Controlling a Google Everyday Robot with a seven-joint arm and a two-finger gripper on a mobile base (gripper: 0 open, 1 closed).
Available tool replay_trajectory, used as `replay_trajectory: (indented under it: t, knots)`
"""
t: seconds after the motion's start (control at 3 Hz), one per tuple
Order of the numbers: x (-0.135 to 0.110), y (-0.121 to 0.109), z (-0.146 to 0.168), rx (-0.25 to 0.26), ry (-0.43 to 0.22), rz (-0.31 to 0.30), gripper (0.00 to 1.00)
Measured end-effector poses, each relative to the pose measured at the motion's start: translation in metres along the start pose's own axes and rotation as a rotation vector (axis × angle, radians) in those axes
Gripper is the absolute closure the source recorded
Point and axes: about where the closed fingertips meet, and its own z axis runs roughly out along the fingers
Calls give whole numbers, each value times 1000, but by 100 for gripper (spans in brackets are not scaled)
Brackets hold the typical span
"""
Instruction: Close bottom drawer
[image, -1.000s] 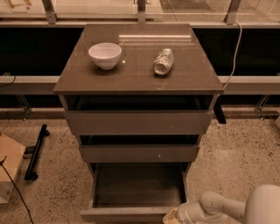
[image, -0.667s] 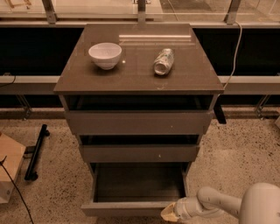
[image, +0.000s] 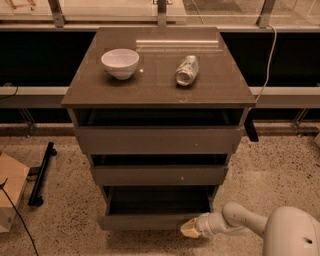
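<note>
The bottom drawer (image: 150, 221) is the lowest of three in the grey-brown cabinet (image: 85, 100). It stands out only a little, with a narrow dark strip of its inside showing above its flat front panel. My gripper (image: 189, 229) is at the right end of that front panel, touching or almost touching it. The white arm (image: 240, 220) reaches in from the lower right.
A white bowl (image: 120, 62) and a can lying on its side (image: 186, 70) sit on the cabinet top. The top drawer (image: 157, 140) and middle drawer (image: 159, 175) stand slightly out. A black bar (image: 41, 172) and a cardboard box (image: 9, 195) lie on the floor at left.
The bottom drawer has slid inward; far less of its inside shows than a second ago. My gripper has moved back with the front panel.
</note>
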Motion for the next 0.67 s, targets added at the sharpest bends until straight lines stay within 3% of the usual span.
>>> replay_trajectory:
  t: [0.33, 0.67]
  knots:
    - [-3, -4, 5, 12, -37, 3, 100]
    - [-17, -19, 22, 43, -74, -42, 100]
